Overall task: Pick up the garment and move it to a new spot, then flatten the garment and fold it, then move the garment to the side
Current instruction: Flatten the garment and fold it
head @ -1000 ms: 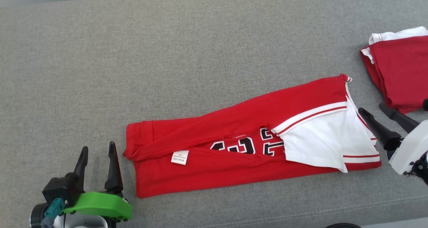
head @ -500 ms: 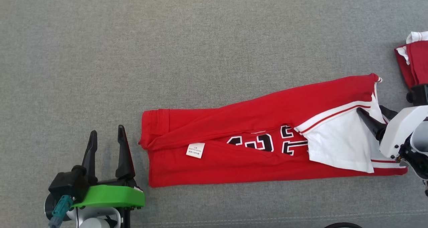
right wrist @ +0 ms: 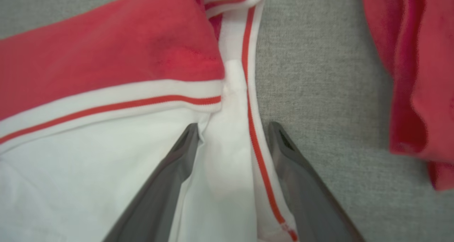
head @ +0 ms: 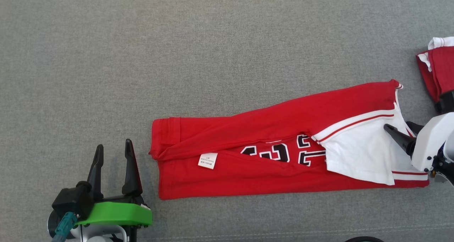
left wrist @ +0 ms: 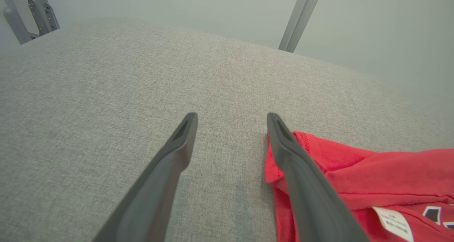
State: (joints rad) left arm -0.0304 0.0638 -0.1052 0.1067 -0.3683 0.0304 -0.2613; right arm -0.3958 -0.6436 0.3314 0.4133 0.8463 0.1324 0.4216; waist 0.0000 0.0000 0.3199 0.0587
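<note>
The red jersey (head: 269,126) lies on the grey upholstered surface (head: 212,50), folded lengthwise into a long strip. In the head view it sits at about 4 o'clock from the middle. Its long axis runs from 9 o'clock to 3 o'clock and climbs a little toward 2 o'clock. The hem end is at 9 o'clock. The white sleeve (head: 358,153), edged with a red stripe, is at the 3 o'clock end. Black numerals (head: 280,151) with white outlines peek from the fold slit near the middle. A white care label (head: 208,160) lies at their 9 o'clock.

The left gripper (head: 114,145), on a green mount (head: 113,213), sits at 8 o'clock in the head view. Its fingers point to 12 o'clock and stand well apart, holding nothing. It is just beside the hem, with a thin strip of grey between them. In the left wrist view, the left gripper (left wrist: 231,117) has bare grey cloth in its gap, and its 3 o'clock finger overlaps the hem corner.

The right gripper (head: 397,125) enters at 3 o'clock, fingers aimed toward 10 o'clock and spread. In the right wrist view, the right gripper (right wrist: 233,126) straddles the sleeve's striped white edge without closing on it. One finger is over white cloth and the other over grey. Whether either touches the fabric cannot be told.

A second red garment (head: 438,68) lies at 2 o'clock, apart from the jersey.
</note>
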